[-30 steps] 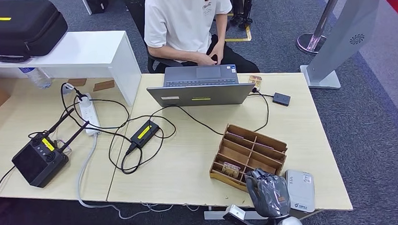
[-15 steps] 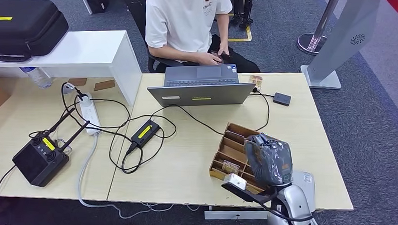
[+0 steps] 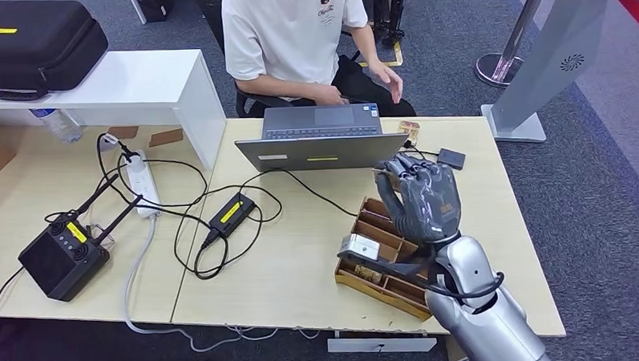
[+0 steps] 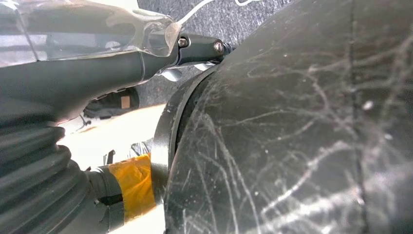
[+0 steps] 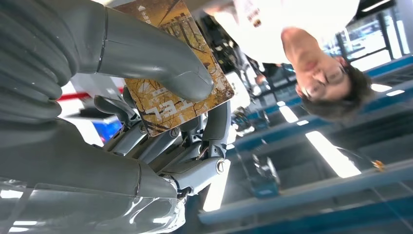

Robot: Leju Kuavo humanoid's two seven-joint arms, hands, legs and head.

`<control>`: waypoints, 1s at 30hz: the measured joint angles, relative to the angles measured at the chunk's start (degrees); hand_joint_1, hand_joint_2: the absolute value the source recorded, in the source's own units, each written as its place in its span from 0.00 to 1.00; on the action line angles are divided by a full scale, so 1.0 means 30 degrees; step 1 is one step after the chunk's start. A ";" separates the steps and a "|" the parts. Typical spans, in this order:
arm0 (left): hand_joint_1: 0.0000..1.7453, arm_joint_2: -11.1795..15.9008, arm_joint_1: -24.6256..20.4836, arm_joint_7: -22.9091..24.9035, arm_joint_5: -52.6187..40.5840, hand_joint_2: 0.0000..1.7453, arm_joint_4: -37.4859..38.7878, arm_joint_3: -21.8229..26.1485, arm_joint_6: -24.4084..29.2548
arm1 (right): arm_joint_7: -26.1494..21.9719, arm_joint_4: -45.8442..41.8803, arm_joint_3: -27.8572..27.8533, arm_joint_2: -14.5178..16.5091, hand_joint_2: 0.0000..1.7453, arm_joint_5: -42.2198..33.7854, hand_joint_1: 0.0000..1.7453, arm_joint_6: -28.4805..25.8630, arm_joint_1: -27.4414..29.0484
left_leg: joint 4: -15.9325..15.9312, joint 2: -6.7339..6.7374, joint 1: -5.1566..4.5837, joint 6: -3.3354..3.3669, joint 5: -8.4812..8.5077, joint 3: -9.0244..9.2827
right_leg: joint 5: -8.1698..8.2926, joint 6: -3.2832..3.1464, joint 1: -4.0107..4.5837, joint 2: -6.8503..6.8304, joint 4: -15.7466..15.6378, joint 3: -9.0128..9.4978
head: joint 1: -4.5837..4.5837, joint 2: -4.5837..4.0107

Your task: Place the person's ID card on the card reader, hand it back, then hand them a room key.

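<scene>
Room key [image 5: 175,92], a brown patterned card, is sitting pinched between the right hand's [image 3: 419,197] thumb and fingers [image 5: 160,141], raised above the wooden divided tray [image 3: 383,258] on the light wood table [image 3: 303,253]; a few cards are lying in the tray's compartments below the fingers. A person [image 3: 295,37] is sitting beyond the laptop [image 3: 323,140] on grey carpet. The left hand's [image 4: 73,73] fingers are not clenched.

The room key [image 5: 178,92] is a brown-gold patterned card with pale lettering, pinched between the thumb and fingers of the right hand [image 3: 420,199], which is raised above the far end of the wooden card tray [image 3: 366,277]. More patterned cards [image 3: 371,271] lie in the tray's near compartments. The black card reader [image 3: 452,158] sits on the table beside the laptop.
</scene>
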 joint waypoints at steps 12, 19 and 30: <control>0.00 0.0004 -0.0198 0.0040 0.0000 1.00 0.0000 -0.0903 -0.0278 | 0.1152 0.2032 0.1405 0.0435 1.00 -0.0055 1.00 0.0955 -0.3723 | 0.0001 -0.0019 0.0001 -0.0003 0.0006 -0.0014 | 0.0000 0.0002 0.0001 -0.0019 0.0001 0.0007 | 0.0004 0.0000; 0.00 0.0004 -0.0415 -0.0018 0.0000 1.00 0.0015 -0.1923 -0.0555 | 0.2366 0.4907 0.2080 0.1441 1.00 0.0886 1.00 0.1542 -0.6397 | 0.0000 -0.0021 0.0005 -0.0009 0.0019 -0.0015 | 0.0005 0.0000 0.0005 -0.0022 0.0005 0.0006 | 0.0005 0.0000; 0.00 0.0025 -0.0784 -0.0186 0.0015 1.00 0.0022 -0.3628 -0.1082 | 0.3325 1.1061 0.2482 0.2659 1.00 0.1727 1.00 0.0950 -1.0397 | 0.0006 -0.0062 0.0007 -0.0016 0.0026 -0.0030 | 0.0014 -0.0004 0.0005 -0.0057 0.0007 0.0005 | 0.0009 0.0000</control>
